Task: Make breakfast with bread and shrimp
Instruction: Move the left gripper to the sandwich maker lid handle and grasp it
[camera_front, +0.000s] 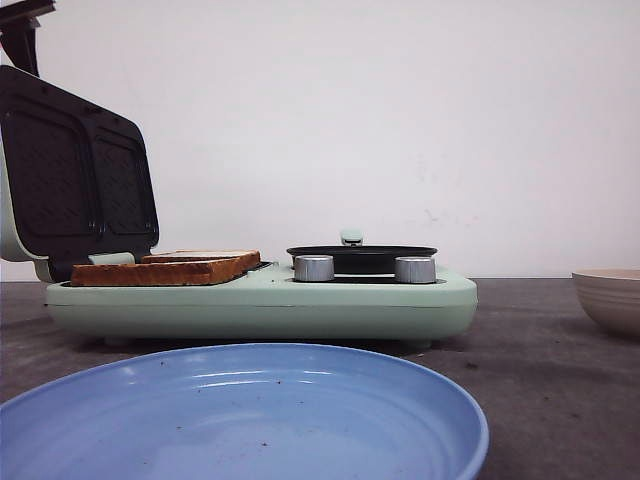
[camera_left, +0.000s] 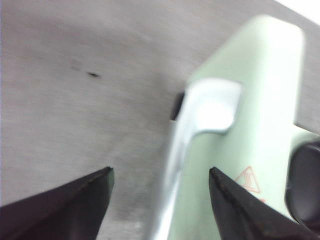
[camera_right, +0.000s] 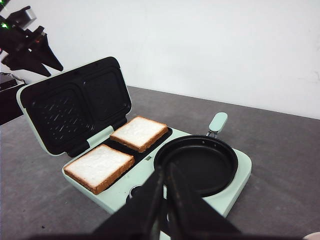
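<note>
So both bread slices (camera_right: 117, 150) are laid in the open sandwich maker (camera_right: 150, 165), lid (camera_right: 70, 107) up. The left gripper (camera_left: 160, 192) is spread wide around the lid handle (camera_left: 200, 125) and should be centred first; the right gripper (camera_right: 165, 175) is pinched closed, holding nothing, and no shrimp can be spotted.

Orange warning triangle on green lid (camera_left: 250, 165); no readable text.

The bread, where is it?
Two bread slices lie side by side in the open sandwich maker, left of the black pan, below the raised lid.
</note>
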